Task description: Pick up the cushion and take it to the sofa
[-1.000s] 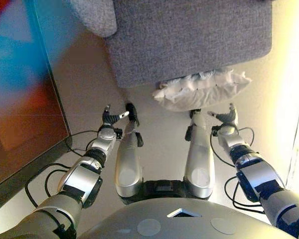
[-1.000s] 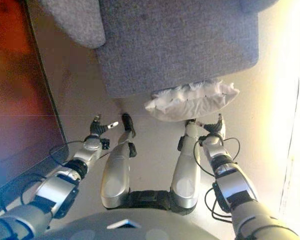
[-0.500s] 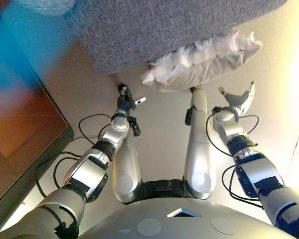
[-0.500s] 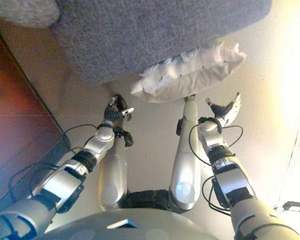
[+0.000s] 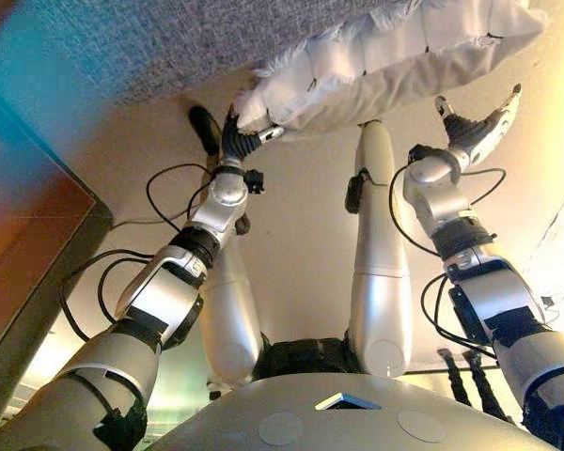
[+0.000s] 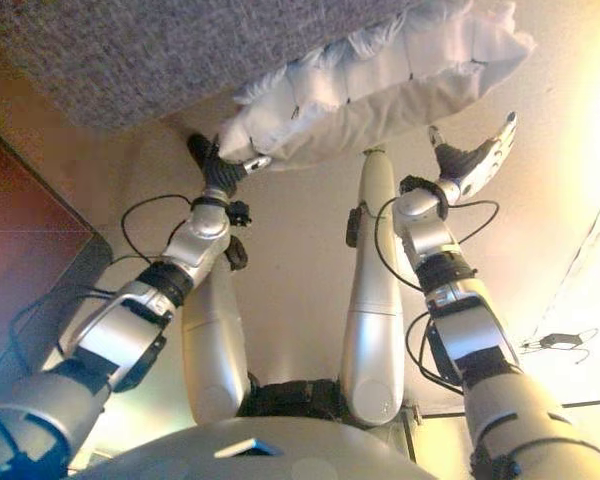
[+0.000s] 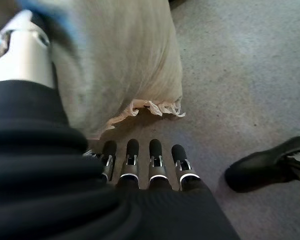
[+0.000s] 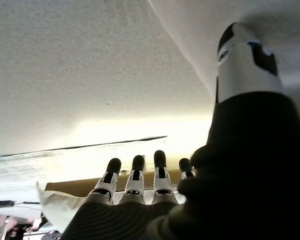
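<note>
The cream cushion [image 5: 385, 66] with a frilled edge lies on the floor against the front of the grey sofa [image 5: 122, 47]. My left hand [image 5: 242, 139] is open at the cushion's left corner. In the left wrist view its straight fingers [image 7: 140, 157] stop just short of the frilled corner [image 7: 120, 65], with the thumb alongside the cloth. My right hand [image 5: 475, 127] is open beside the cushion's right end and a little apart from it. In the right wrist view the cushion [image 8: 200, 25] shows past the thumb [image 8: 245, 60]. Neither hand holds anything.
A dark wooden cabinet [image 5: 19, 235] stands along the left side. The sofa's base [image 6: 130, 50] closes off the space behind the cushion. Pale floor [image 5: 301, 216] lies between my arms, with strong light at the right.
The camera has dipped forward, so the whole scene has shifted. Both hands have reached forward, the left to the cushion's left corner and the right beside its right end. The cushion still lies against the sofa.
</note>
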### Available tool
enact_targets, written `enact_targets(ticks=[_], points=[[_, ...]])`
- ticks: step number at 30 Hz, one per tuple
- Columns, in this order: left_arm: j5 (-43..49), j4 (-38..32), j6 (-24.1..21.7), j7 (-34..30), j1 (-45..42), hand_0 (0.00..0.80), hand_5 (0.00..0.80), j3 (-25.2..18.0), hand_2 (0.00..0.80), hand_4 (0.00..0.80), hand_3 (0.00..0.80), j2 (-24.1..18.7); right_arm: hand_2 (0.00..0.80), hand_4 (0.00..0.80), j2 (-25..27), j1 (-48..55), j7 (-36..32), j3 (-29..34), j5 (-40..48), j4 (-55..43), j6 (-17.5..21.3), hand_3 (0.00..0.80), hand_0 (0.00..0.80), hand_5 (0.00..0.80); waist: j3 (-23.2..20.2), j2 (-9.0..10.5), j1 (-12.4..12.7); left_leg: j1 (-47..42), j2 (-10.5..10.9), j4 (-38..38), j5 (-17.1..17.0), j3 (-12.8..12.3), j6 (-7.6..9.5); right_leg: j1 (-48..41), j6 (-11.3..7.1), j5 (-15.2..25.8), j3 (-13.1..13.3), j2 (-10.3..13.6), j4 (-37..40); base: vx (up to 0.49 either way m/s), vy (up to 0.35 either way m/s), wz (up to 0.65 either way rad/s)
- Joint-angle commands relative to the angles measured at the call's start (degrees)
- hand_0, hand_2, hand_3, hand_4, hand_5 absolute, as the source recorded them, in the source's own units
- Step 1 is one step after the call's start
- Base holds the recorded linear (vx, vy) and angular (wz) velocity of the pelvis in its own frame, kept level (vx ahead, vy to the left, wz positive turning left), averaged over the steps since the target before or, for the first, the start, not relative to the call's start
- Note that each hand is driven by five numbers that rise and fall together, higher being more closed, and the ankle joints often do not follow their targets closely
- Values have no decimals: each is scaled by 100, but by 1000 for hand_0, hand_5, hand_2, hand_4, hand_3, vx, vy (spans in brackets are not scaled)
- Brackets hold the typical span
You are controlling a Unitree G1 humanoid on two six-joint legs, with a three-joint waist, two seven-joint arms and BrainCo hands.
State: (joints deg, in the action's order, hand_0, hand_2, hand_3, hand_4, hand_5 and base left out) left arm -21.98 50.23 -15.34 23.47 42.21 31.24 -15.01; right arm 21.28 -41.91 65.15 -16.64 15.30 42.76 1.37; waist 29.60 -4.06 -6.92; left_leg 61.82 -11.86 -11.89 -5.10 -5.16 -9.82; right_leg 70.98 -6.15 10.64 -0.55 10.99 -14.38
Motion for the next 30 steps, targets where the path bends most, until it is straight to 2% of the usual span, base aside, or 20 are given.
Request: enact_targets(ticks=[1,4,7,9,13,20,25,28,30], points=[[-329,-345,-270,-169,-68,0,0,-219,0,0,0,-235,0,0,286,46,118,54,13,-487,319,0,0,0,20,101,-44,937,-208,-594,-176,352,11,263,-317,-196,197,34,-424,-18,-124,9],[-428,-472,-265,-361,52,0,0,-252,0,0,0,-325,0,0,389,-114,109,102,155,-570,409,0,0,0,20,182,-17,1140,-204,-695,-142,441,6,426,-315,-191,145,35,-503,-18,-147,5],[-472,-561,-281,-502,155,0,0,-226,0,0,0,-396,0,0,468,-262,-44,173,221,-616,672,0,0,0,20,244,13,1350,-223,-818,-117,519,5,610,-318,-201,104,44,-632,-12,-122,1],[-536,-628,-269,-616,270,0,0,-210,0,0,0,-460,0,0,555,-418,-93,213,306,-660,672,0,0,0,20,281,28,1474,-236,-865,-100,548,7,724,-320,-202,75,46,-671,-8,-106,0],[-710,-738,-92,-905,522,0,0,-132,0,0,0,-612,0,0,701,-667,-265,288,712,-644,860,0,0,0,20,350,51,1703,-250,-1029,-46,641,8,929,-332,-205,4,72,-813,-1,-110,-3],[-1323,-763,157,-1501,1204,0,0,119,0,0,0,-797,0,0,910,-1655,-995,14,1342,-343,1077,0,0,0,20,420,93,2122,-235,-1257,29,817,-3,1301,-353,-208,-91,87,-973,3,-71,1],[-1892,-889,695,-2802,1540,0,0,270,0,0,0,-771,0,0,916,-2094,-2022,-237,1718,-444,1491,0,0,0,20,455,93,2261,-205,-1166,27,836,25,1434,-357,-183,-144,82,-870,8,-16,0],[-2180,-953,1277,-3844,1839,0,0,406,0,0,0,-739,0,0,820,-2311,-2693,-318,2044,-556,1774,0,0,0,20,505,64,2390,-220,-1148,26,863,21,1569,-368,-161,-157,86,-854,0,0,0],[-2171,-984,1423,-4043,1962,0,0,480,0,0,0,-705,0,0,752,-2366,-2984,-362,2130,-586,1900,0,0,0,20,528,47,2418,-221,-1138,29,876,17,1597,-374,-141,-165,88,-819,0,0,0]])
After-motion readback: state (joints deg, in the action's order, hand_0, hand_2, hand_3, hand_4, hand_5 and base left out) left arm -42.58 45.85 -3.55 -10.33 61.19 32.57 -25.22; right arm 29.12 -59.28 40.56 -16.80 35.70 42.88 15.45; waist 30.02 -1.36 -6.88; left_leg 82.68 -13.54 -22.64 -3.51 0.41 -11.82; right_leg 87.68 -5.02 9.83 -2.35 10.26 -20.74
